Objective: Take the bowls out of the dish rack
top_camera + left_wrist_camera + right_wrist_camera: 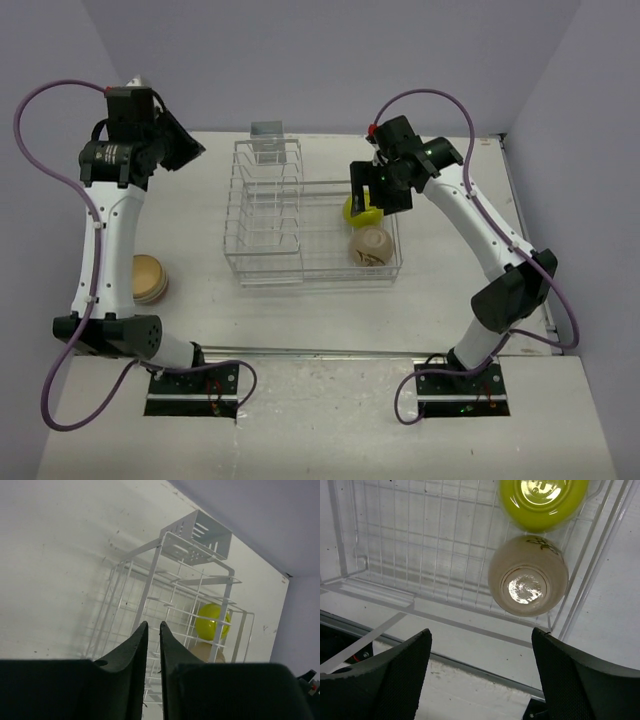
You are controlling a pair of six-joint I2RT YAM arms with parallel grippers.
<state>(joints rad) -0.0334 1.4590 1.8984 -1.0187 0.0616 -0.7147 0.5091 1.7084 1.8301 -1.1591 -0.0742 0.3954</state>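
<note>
Rack [266, 205] w/ yellow bowl [542, 502], tan bowl [527, 575]

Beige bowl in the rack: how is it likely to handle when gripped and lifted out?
The beige bowl sits upside down, foot ring up, with a glossy glaze, so a grip may slip on its rounded wall. It looks rigid, probably ceramic and breakable. It appears to touch the yellow-green bowl, so lifting could nudge that one.

dish rack [265, 210]: white wire | yellow bowl [542, 500], beige bowl [528, 582]: inverted, in its basket | tan bowl [148, 278]: outside, left
</note>
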